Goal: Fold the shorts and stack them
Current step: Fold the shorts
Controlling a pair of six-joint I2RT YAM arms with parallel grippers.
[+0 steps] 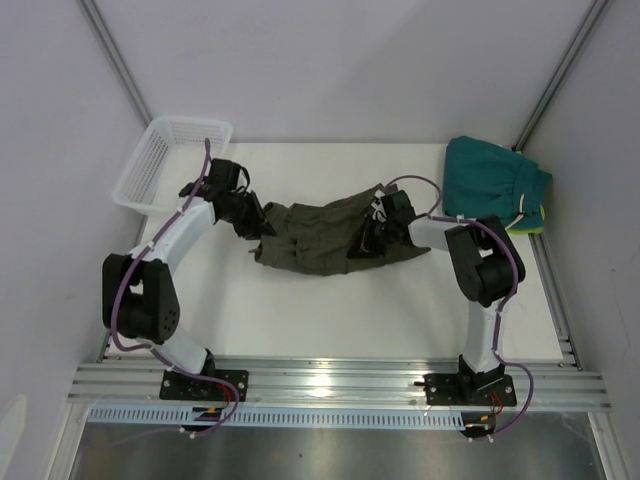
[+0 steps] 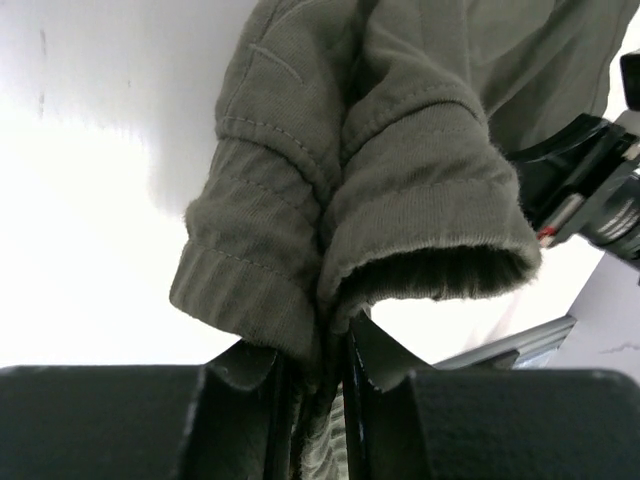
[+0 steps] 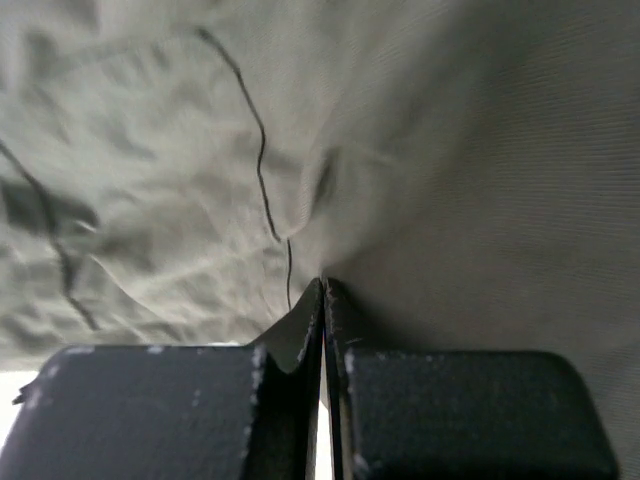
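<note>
The olive-green shorts (image 1: 325, 238) lie on the middle of the white table, their left end lifted by my left gripper. My left gripper (image 1: 262, 228) is shut on the ribbed hem end of the shorts (image 2: 330, 230), with cloth pinched between the fingers (image 2: 375, 360). My right gripper (image 1: 368, 240) is shut at the middle of the shorts; in the right wrist view the olive cloth (image 3: 400, 160) fills the frame and a thin fold sits at the fingertips (image 3: 323, 290). A dark drawstring (image 3: 262, 170) lies across the cloth. The folded teal shorts (image 1: 492, 180) lie at the far right corner.
A white plastic basket (image 1: 170, 160) stands at the far left corner. A yellow-green thing (image 1: 532, 222) peeks from under the teal pair. Grey walls close in on both sides. The aluminium rail (image 1: 330, 385) runs along the near edge.
</note>
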